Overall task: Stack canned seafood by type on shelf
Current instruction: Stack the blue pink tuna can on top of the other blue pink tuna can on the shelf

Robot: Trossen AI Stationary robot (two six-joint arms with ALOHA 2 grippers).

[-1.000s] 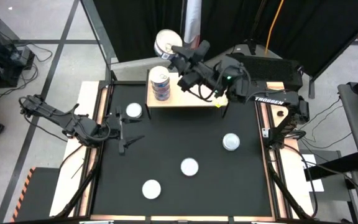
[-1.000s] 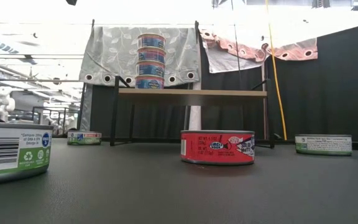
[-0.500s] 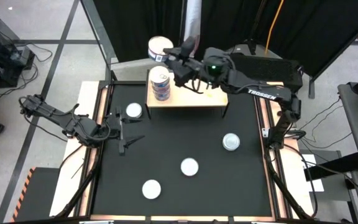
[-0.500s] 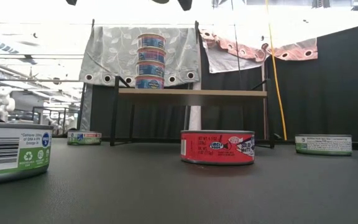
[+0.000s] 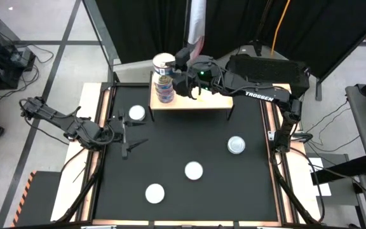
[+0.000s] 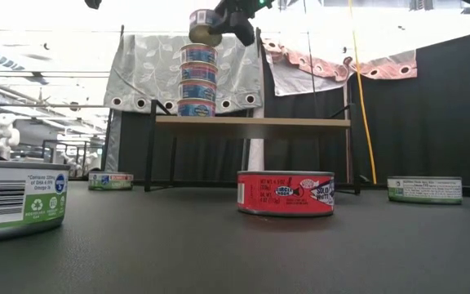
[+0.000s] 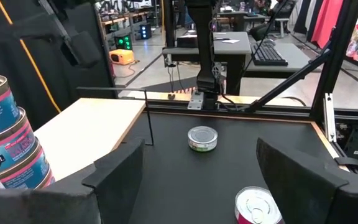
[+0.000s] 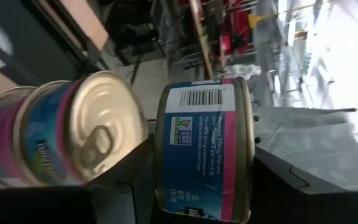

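At the upper middle of the high view, the right gripper now sits over the stack of blue tins at the left end of the shelf, pinching another blue tin by its sides. A second ago that tin hung behind the shelf, clear of the pile; it has since been swung across, and in the low view it hangs tilted just above the topmost tin, not yet resting on it. So the placing step looks nearly done: level, lower, let go. Loose tins remain on the black worktop, a red one among them. The left gripper waits at the left edge, fingers spread.
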